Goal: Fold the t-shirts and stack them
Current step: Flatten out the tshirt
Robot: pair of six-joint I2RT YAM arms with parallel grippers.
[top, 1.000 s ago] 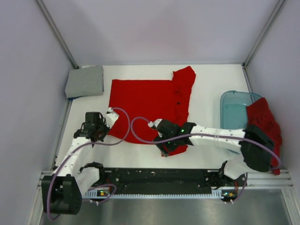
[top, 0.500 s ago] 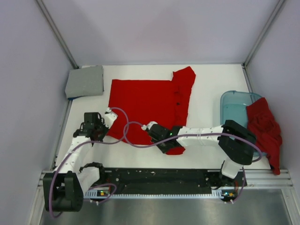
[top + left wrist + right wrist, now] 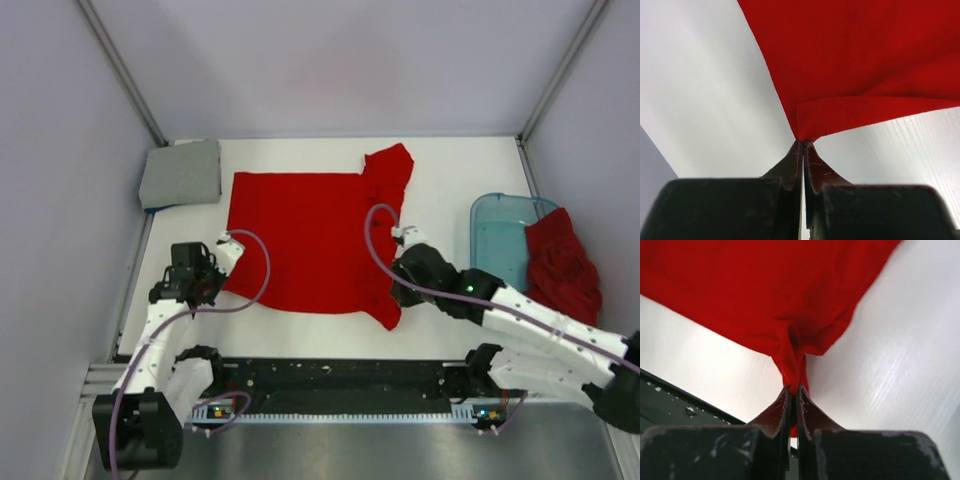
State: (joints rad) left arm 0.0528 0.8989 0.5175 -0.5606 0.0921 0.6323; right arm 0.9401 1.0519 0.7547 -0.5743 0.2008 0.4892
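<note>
A bright red t-shirt [image 3: 310, 235] lies spread on the white table, its right side folded over. My left gripper [image 3: 218, 283] is shut on the shirt's near left corner [image 3: 802, 139]. My right gripper [image 3: 397, 297] is shut on a bunched fold at the near right corner [image 3: 792, 375]. A light grey t-shirt [image 3: 182, 173] sits folded at the far left. A darker red t-shirt [image 3: 562, 270] hangs over the edge of the tub at the right.
A translucent light-blue plastic tub [image 3: 498, 240] stands at the right side of the table. The black base rail [image 3: 330, 378] runs along the near edge. Grey walls close in the left, far and right sides.
My right gripper has shut on the shirt's near right corner and swung right with it, stretching the hem. The left gripper has drawn its corner slightly left.
</note>
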